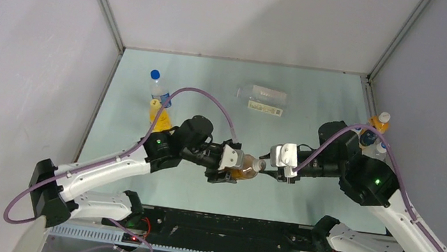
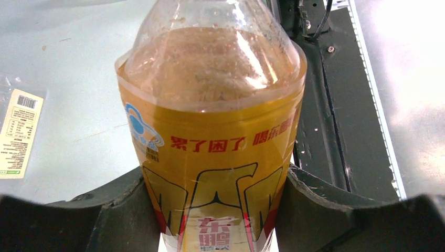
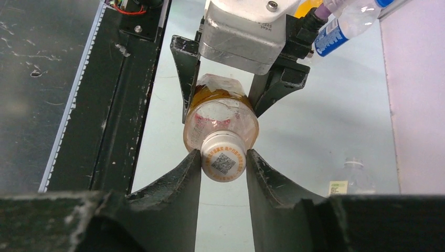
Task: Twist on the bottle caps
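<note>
Right wrist view: right claw point(image 3: 224, 164) pinches the white cap point(image 3: 224, 157) on the brown-drink bottle point(image 3: 220, 113), which the left claw point(image 1: 233, 169) clamps.

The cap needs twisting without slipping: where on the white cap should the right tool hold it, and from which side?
Grip the white cap on its round side wall, a finger on each side, coming end-on along the neck. The left tool holds the brown-drink bottle tilted, neck slanting steeply up towards the right tool, so the cap's flat top faces it.
</note>
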